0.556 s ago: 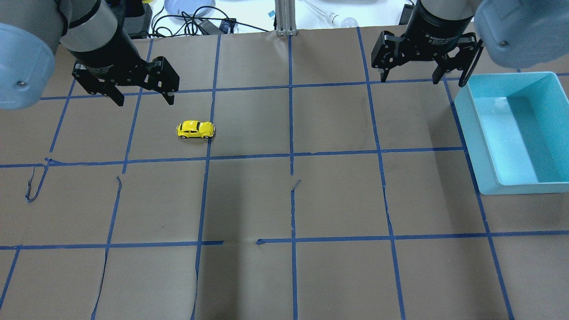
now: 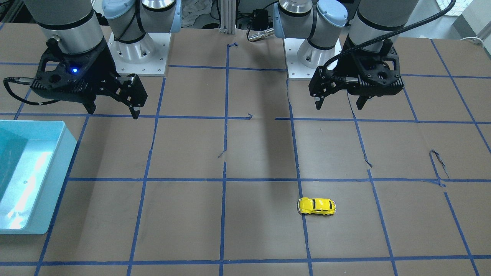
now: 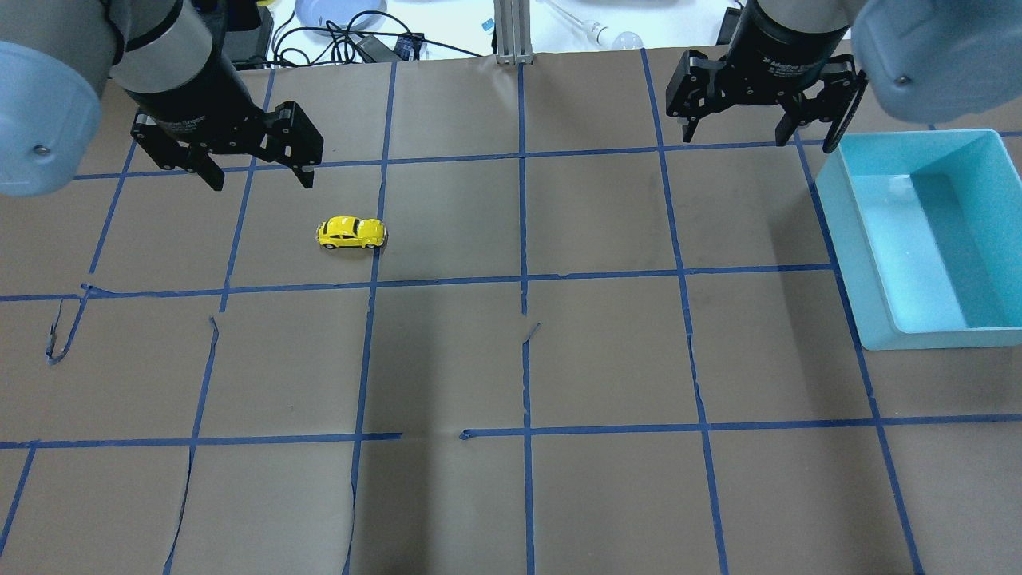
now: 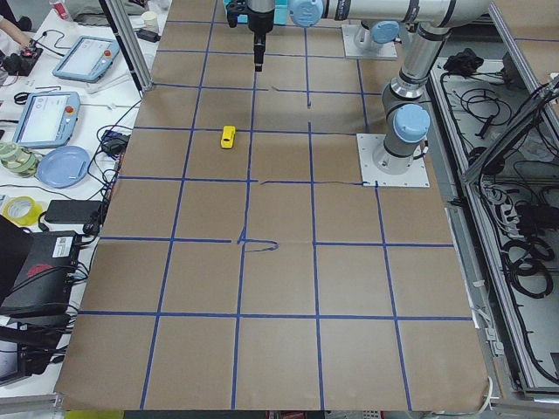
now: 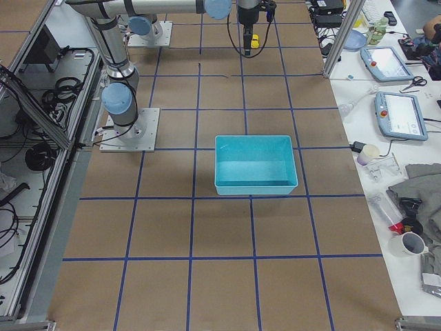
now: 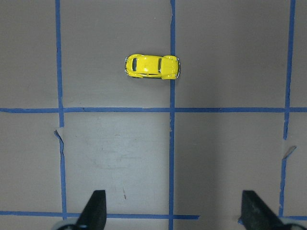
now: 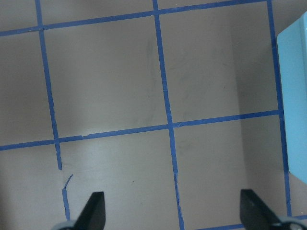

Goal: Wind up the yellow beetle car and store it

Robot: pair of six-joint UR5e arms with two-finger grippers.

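The yellow beetle car [image 3: 352, 232] stands on its wheels on the brown paper, side-on, next to a blue tape line. It also shows in the front view [image 2: 317, 206] and the left wrist view [image 6: 152, 66]. My left gripper [image 3: 261, 182] is open and empty, hanging above the table a little short of the car and to its left; it also shows in the front view [image 2: 339, 106]. My right gripper [image 3: 736, 144] is open and empty, far from the car, near the teal bin's [image 3: 848, 231] corner.
The teal bin [image 2: 53, 180] is empty and stands at the table's right side. Blue tape lines form a grid on the paper, with a few torn, curled ends [image 3: 60, 339]. Cables and clutter lie beyond the table's far edge.
My right gripper has not moved in the overhead view. The left gripper and the car have hardly moved.
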